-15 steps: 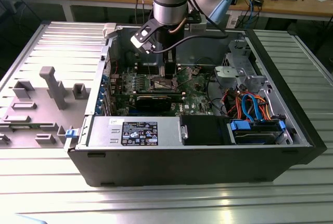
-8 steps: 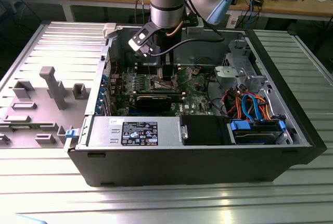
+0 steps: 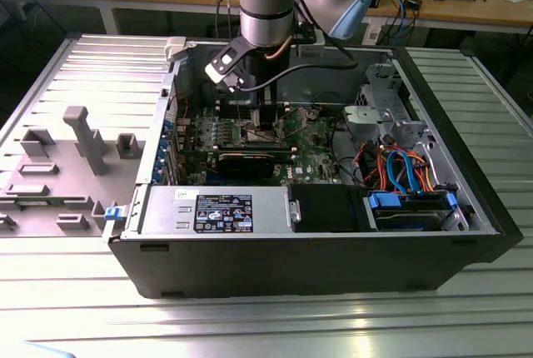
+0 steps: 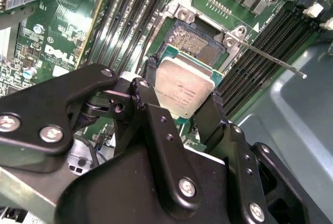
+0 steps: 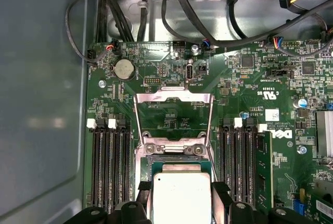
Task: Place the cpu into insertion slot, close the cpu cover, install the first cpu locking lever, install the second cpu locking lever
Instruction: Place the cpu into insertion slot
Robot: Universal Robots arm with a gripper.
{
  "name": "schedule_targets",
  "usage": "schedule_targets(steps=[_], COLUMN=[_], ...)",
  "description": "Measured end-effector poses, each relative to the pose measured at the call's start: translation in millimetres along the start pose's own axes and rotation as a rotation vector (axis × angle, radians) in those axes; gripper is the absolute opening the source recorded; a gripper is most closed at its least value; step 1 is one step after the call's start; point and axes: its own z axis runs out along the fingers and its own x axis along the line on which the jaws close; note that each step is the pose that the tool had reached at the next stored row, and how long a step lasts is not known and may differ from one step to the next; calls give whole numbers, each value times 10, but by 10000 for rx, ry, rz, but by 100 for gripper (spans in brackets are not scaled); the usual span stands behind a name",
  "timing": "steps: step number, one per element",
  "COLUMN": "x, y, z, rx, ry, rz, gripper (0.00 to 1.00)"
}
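My gripper is shut on the cpu, a flat silver square held by its two opposite edges between the black fingers. The cpu sits right over the insertion slot, whose dark pin field shows beyond the chip's far edge; I cannot tell whether it touches. In the first wrist view the cpu lies between the gripper fingertips, and the cpu cover stands swung open behind the insertion slot. A thin locking lever sticks out sideways, released. In the exterior view the gripper reaches down into the open computer case.
Long black memory slots flank the socket on both sides. A black graphics card lies in front of the socket, with the power supply and drive bay nearer. Cables run along the case wall. A grey fixture stands outside the case.
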Motion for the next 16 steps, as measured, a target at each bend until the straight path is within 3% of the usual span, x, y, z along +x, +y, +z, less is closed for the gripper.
schedule_targets(steps=[16], x=[-2], y=[-11], z=[34], rx=[1], ry=[-1], rz=[0], gripper=[55])
